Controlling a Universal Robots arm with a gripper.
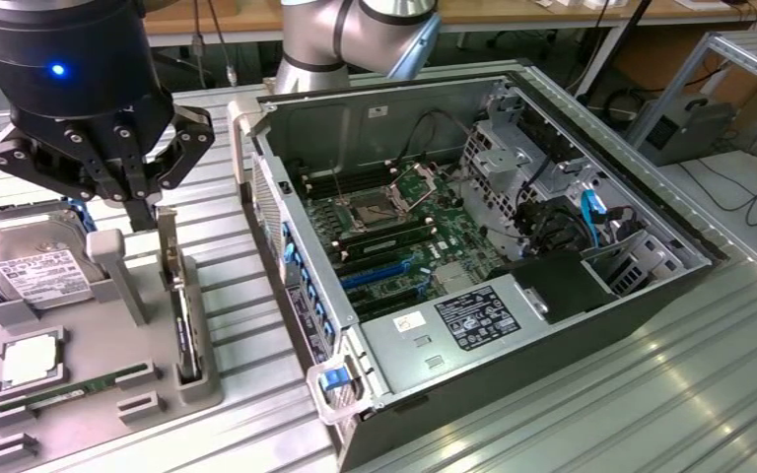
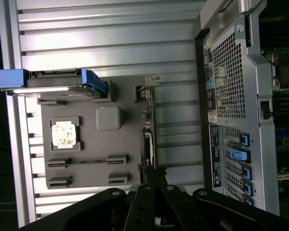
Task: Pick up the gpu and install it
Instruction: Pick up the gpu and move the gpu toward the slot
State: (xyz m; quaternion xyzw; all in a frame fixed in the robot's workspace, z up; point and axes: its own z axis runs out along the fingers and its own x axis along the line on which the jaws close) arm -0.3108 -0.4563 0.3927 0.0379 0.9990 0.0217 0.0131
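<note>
My arm hangs wrist-down, with my hand (image 1: 146,209) (image 2: 153,180) over the tray (image 1: 103,394) (image 2: 127,139). My fingers are pressed together above the gpu (image 1: 188,325) (image 2: 148,139), which stands on edge in its slot just beneath me. They do not pinch its top edge.

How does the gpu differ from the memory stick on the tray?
Colour: the gpu is dark, the stick is green.
Direction: the gpu runs along the tray's length, the stick lies crosswise to it.
Place: the gpu sits at the tray edge beside the case, the stick farther from the case, next to the CPU.
Shared: both stand on edge in tray slots.
</note>
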